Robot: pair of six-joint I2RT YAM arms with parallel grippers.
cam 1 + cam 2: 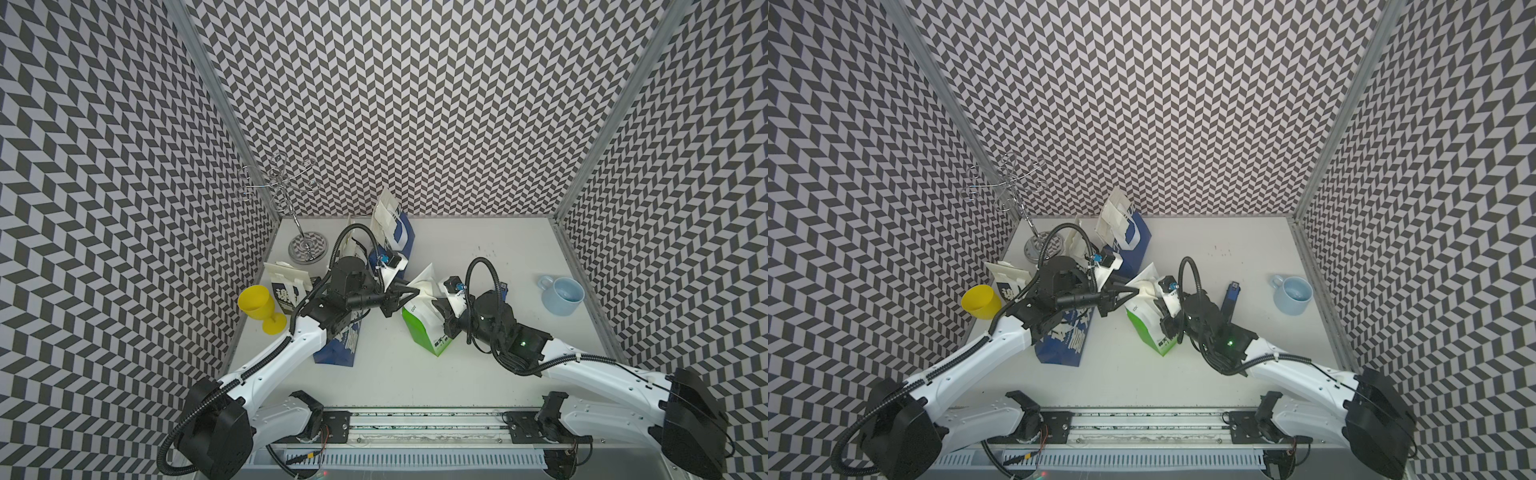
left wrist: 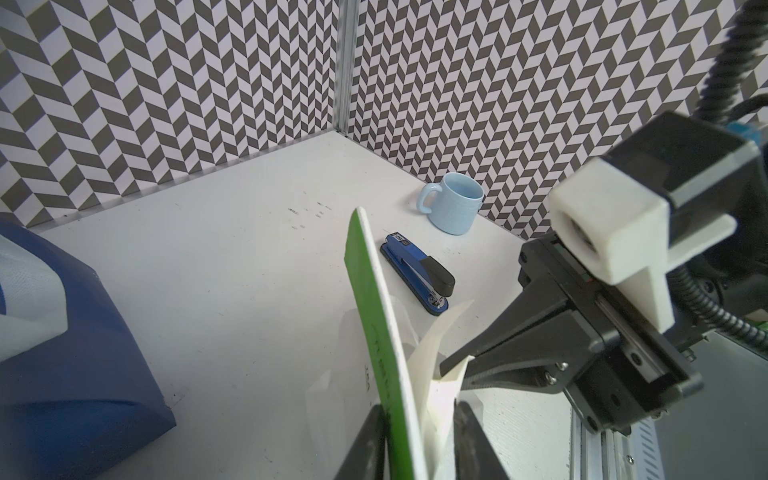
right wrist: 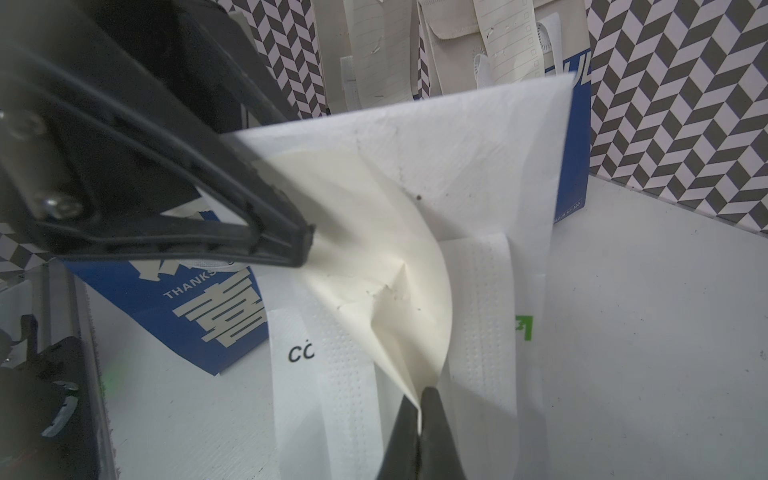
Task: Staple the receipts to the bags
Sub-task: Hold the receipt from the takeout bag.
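Green bag [image 1: 428, 336] stands at frame centre on the counter [image 1: 415, 382] in both top views, with a cream receipt [image 3: 374, 249] curling at its open top. My right hand [image 3: 419, 411] is pinched tight on a corner of the receipt. My left hand [image 2: 419, 409] sits narrow astride the bag's wall and the slip, and I cannot tell whether it grips. Stapler [image 1: 1230, 297] lies right of centre, apart from both.
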